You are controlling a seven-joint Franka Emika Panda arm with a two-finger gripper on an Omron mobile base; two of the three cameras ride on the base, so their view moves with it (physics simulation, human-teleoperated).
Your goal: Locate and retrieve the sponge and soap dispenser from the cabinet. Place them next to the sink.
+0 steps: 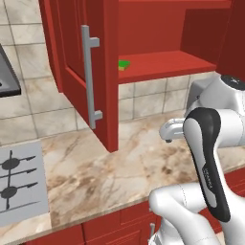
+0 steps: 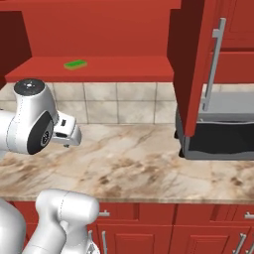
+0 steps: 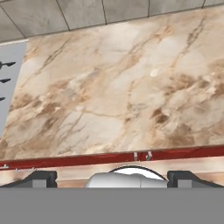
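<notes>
Left base view: cabinet (image 1: 91, 72) door swung wide, sponge (image 1: 124, 64) exposed on shelf at 12 o'clock; gripper (image 3: 112, 178) fingers spread, nothing held.

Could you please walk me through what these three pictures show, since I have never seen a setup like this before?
This is a rendered kitchen with a white robot arm on a base that can drive. Two pictures come from cameras on that base, behind the arm to its left and right, so they show the same scene from two sides. The third comes from a camera on the hand, looking down at the marble counter; the two dark finger tips at its bottom stand wide apart, and nothing is held between them.

Above the counter hangs a red cabinet with its doors swung open. On its shelf lies a small green sponge. A cooktop sits at the left of the counter, and a dark appliance stands at the right.
</notes>
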